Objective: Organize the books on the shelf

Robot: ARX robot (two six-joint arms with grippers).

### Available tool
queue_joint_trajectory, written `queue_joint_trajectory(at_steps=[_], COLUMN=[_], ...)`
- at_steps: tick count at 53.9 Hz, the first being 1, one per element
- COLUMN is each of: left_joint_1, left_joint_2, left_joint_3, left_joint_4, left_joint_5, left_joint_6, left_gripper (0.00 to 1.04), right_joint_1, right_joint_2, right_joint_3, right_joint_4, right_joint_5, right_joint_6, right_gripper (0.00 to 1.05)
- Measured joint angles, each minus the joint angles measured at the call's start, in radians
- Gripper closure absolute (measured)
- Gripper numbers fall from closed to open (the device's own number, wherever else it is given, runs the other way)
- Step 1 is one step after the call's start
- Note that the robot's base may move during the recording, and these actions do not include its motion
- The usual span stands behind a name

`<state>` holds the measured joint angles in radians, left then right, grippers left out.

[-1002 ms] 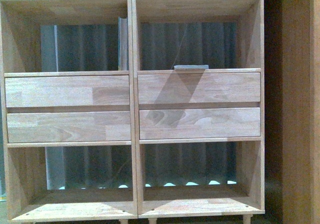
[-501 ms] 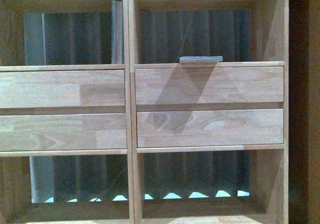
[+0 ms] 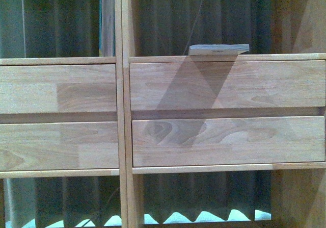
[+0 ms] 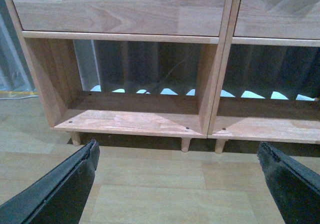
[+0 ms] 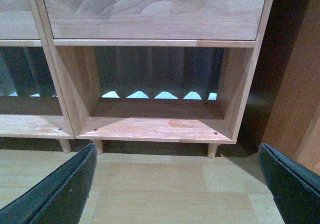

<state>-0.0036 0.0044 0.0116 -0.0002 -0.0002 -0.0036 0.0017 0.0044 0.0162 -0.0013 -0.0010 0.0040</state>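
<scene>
The light-wood shelf [image 3: 122,110] fills the front view with its four drawer fronts. One book [image 3: 219,49] lies flat on the board above the upper right drawer, its greyish edge facing me. A thin pale book [image 3: 107,24] stands upright against the centre divider in the upper left compartment. Neither arm shows in the front view. My left gripper [image 4: 177,184] is open over the floor in front of the shelf's [image 4: 135,121] bottom left compartment. My right gripper [image 5: 175,184] is open before the shelf's [image 5: 155,129] bottom right compartment. Both grippers hold nothing.
Short peg legs [image 4: 185,144] lift the shelf off the light wood floor [image 4: 150,194]. A darker wooden cabinet [image 5: 300,93] stands just right of the shelf. Grey curtains [image 3: 168,24] hang behind the open compartments.
The front view has closed in on the shelf: the drawers look larger and the flat book sits higher and further right in the picture. The books have not moved on the shelf.
</scene>
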Motion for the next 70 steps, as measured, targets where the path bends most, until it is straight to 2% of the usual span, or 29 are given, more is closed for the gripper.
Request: queue_joint_trajectory(at_steps=[70], left_joint_1=[0.0], left_joint_2=[0.0], left_joint_3=[0.0], left_joint_4=[0.0], left_joint_5=[0.0], left_joint_6=[0.0], left_gripper=[0.07], right_joint_1=[0.0], right_joint_2=[0.0], right_joint_3=[0.0], right_joint_4=[0.0], right_joint_5=[0.0], right_joint_6=[0.0], right_gripper=[0.07])
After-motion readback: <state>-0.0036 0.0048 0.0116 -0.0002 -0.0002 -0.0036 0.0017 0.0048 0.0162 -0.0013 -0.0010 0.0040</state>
